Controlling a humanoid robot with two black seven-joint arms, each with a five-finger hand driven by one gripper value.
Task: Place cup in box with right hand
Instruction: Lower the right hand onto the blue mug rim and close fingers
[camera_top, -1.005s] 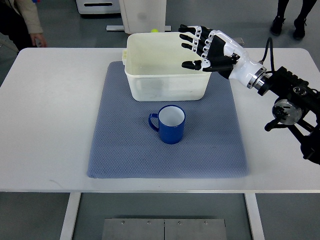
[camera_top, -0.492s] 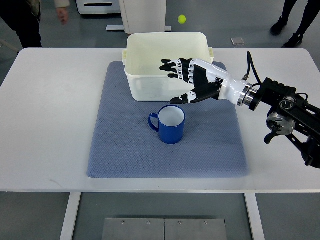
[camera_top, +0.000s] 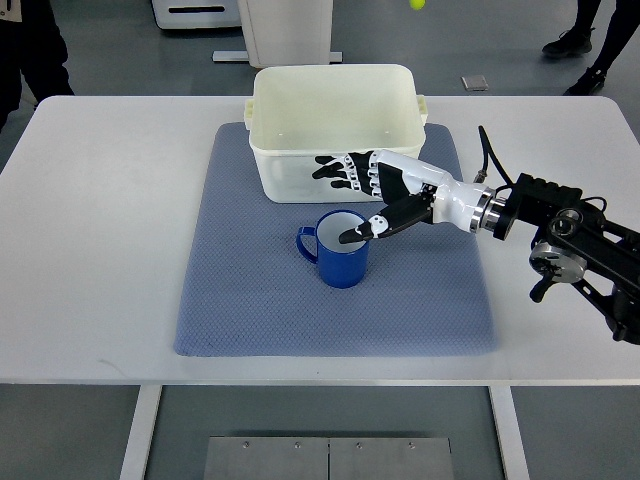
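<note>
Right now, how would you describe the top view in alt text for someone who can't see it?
A robot's right hand, fingers spread open, reaches over a blue cup standing upright on a blue-grey mat, holding nothing. Just behind the cup sits an empty cream box, all on a white table.

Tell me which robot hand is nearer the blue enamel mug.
Right. The right hand hovers over the blue enamel mug, fingers spread, thumb above its rim. The left hand is out of view.
</note>
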